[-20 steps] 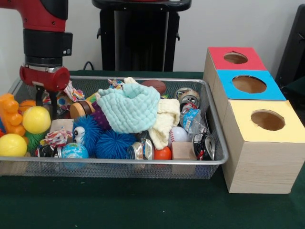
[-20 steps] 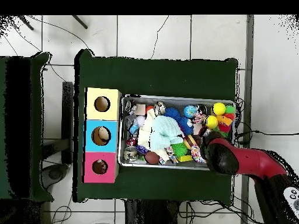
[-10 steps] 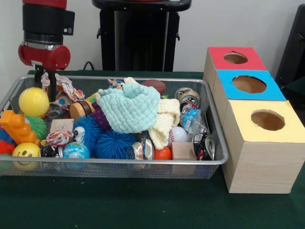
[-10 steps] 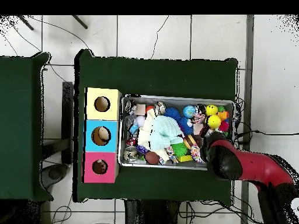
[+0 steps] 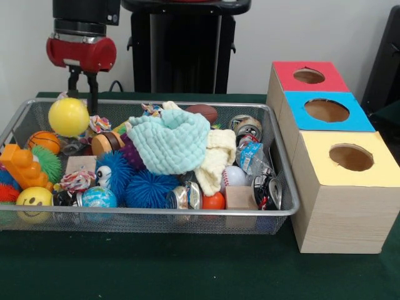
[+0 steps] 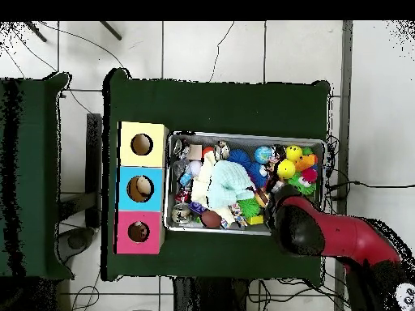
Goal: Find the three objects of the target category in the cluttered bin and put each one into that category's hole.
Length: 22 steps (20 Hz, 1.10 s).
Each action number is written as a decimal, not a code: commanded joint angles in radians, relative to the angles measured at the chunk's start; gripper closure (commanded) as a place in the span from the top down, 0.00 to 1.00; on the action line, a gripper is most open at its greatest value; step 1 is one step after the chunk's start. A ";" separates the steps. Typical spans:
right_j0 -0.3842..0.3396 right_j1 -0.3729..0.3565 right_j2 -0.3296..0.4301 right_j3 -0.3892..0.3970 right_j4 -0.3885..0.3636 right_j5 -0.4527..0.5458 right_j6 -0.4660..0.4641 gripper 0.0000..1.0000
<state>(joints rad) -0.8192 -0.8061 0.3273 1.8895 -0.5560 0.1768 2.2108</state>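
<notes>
Hovering over the bin's far corner, the gripper holds a yellow ball in its parted fingers — no plush animal visible, likely buried under clutter.

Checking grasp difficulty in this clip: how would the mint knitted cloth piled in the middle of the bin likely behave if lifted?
The mint cloth lies crumpled and draped, so it would probably hang floppy. It looks light. Since it overlaps the cream cloth and blue spiky balls, lifting might drag or uncover neighbours.
</notes>
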 commanded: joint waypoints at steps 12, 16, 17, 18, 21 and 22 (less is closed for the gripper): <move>-0.064 0.008 0.001 0.145 0.001 0.045 -0.004 0.00; -0.086 0.030 -0.019 0.166 -0.024 -0.003 0.014 0.00; -0.087 0.034 -0.026 0.167 -0.030 -0.011 0.017 0.00; -0.089 0.037 -0.027 0.167 -0.032 -0.014 0.017 0.00; -0.099 0.040 -0.028 0.171 -0.035 -0.019 0.015 0.00; -0.105 0.037 -0.025 0.177 -0.034 -0.019 0.013 0.00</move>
<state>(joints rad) -0.9082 -0.7937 0.3091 2.0183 -0.5407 0.1727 2.2108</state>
